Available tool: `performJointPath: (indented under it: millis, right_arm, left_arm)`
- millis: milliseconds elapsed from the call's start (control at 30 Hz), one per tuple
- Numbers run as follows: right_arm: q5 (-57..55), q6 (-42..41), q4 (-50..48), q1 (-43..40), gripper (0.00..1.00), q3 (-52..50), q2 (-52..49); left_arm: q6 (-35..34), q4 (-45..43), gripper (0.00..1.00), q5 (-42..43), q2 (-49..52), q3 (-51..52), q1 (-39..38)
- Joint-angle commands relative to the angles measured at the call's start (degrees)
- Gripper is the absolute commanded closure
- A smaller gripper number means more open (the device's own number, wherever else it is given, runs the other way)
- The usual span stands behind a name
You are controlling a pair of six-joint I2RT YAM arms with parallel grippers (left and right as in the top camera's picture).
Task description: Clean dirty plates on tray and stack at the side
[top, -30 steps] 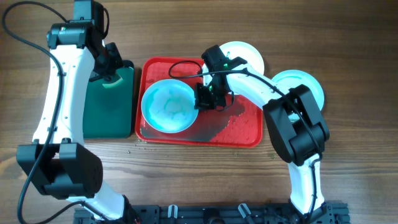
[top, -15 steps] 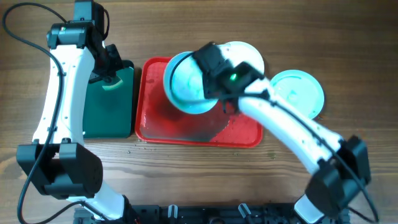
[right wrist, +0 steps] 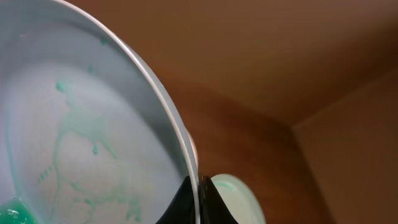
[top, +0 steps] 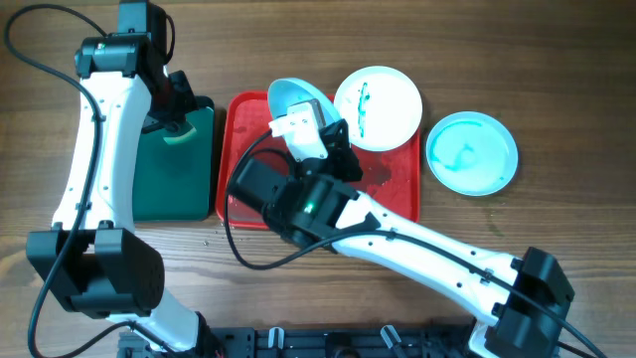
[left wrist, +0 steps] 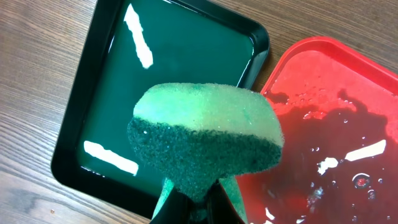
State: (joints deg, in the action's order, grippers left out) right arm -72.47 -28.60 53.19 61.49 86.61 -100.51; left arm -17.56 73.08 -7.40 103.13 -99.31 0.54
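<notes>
My right gripper (top: 320, 131) is shut on the rim of a dirty plate (top: 296, 97) and holds it tilted on edge, high above the red tray (top: 237, 139). In the right wrist view the fingers (right wrist: 199, 200) pinch that rim and the plate's face (right wrist: 74, 143) shows teal smears. A second plate (top: 378, 107), white with a teal streak, lies at the tray's back right corner. A third, aqua plate (top: 472, 151) lies on the table to the right. My left gripper (left wrist: 199, 210) is shut on a green sponge (left wrist: 205, 140) over the trays' shared edge.
A dark green tray with a black rim (top: 174, 179) sits left of the red tray; it also shows in the left wrist view (left wrist: 174, 56). The red tray's floor (left wrist: 336, 124) is wet. My raised right arm (top: 397, 239) hides most of the red tray from above.
My right gripper lifted the plate off the red tray, raised it toward the camera and tipped it on edge. The left arm with the sponge has not moved.
</notes>
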Motion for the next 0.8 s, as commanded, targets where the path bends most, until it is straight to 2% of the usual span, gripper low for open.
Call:
performJointPath:
  millis: [0, 300, 467, 567, 767]
  right_arm:
    - [-9.46, 0.59, -0.22, 0.79, 0.96, 0.44, 0.33]
    - [-11.52, 0.55, -1.31, 0.79, 0.96, 0.44, 0.33]
    - [-3.32, 0.57, -2.38, 0.81, 0.96, 0.42, 0.33]
    - [-7.45, 0.61, -3.50, 0.35, 0.96, 0.39, 0.33]
    - [3.50, 5.66, -5.44, -0.35, 0.96, 0.39, 0.46]
  left_arm:
    - [-0.92, -0.20, 0.96, 0.50, 0.15, -0.24, 0.28]
    - [-0.92, -0.20, 0.96, 0.50, 0.15, -0.24, 0.28]
    - [-0.92, -0.24, 0.96, 0.50, 0.15, -0.24, 0.28]
    - [-0.92, -0.42, 0.96, 0.50, 0.15, -0.24, 0.28]
    - [-0.92, -0.39, 0.96, 0.50, 0.15, -0.24, 0.28]
